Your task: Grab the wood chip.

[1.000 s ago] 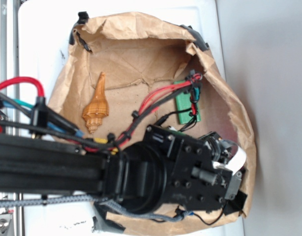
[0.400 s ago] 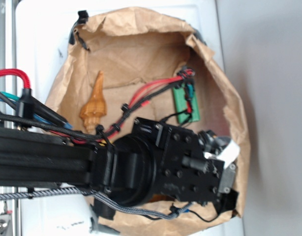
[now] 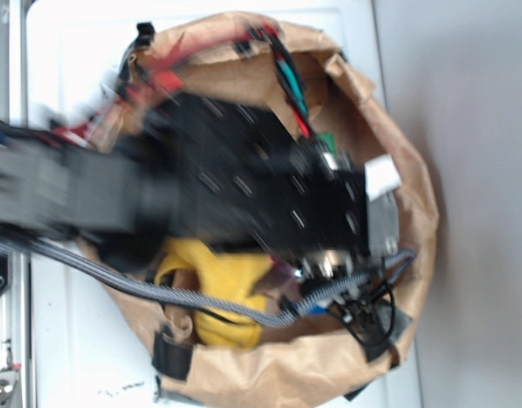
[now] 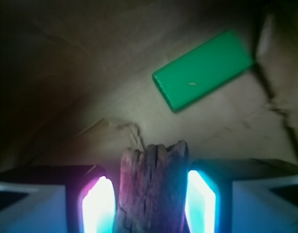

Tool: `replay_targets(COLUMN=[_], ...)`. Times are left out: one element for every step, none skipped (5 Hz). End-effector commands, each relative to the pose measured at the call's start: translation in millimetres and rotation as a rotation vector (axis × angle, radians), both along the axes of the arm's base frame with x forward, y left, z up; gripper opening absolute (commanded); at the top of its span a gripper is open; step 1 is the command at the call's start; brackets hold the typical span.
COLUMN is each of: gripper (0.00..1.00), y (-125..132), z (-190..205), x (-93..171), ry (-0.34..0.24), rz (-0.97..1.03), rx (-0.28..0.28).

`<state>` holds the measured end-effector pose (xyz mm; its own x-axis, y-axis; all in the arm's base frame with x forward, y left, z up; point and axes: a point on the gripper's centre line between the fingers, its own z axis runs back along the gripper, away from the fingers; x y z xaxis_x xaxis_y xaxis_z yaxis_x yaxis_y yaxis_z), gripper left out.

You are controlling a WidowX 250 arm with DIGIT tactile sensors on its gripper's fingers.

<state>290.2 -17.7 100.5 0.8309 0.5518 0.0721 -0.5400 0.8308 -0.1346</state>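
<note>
Brown paper bag (image 3: 329,374) lies open on the white tabletop (image 3: 65,348); inside, the gripper (image 4: 151,204) straddles the wood chip (image 4: 151,189), pads pressing on its flanks; keep squeezing squarely while lifting; only the wrist view shows chip and green block (image 4: 202,68) clearly; outside, the blurred arm hides the chip.

We see a white table (image 3: 82,357) carrying a crumpled brown paper bag (image 3: 329,370), opened wide like a shallow bowl. On the paper floor of the bag lie a green block (image 4: 203,69) and a yellow cloth (image 3: 214,293), well apart.
</note>
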Motion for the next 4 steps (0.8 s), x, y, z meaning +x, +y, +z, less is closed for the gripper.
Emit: replay_targets(gripper=[0.00,0.00,0.00,0.00], y=[22.1,36.5,46.8,47.6], z=[62.1,70.6,74.3,73.9], x=[-9.4,-7.7,-3.7,-0.9], ry=[-0.120,-0.120,-0.151,-0.159], rz=[-0.158,-0.170,-0.143,-0.146], rx=[0.090,0.092,0.064,0.163])
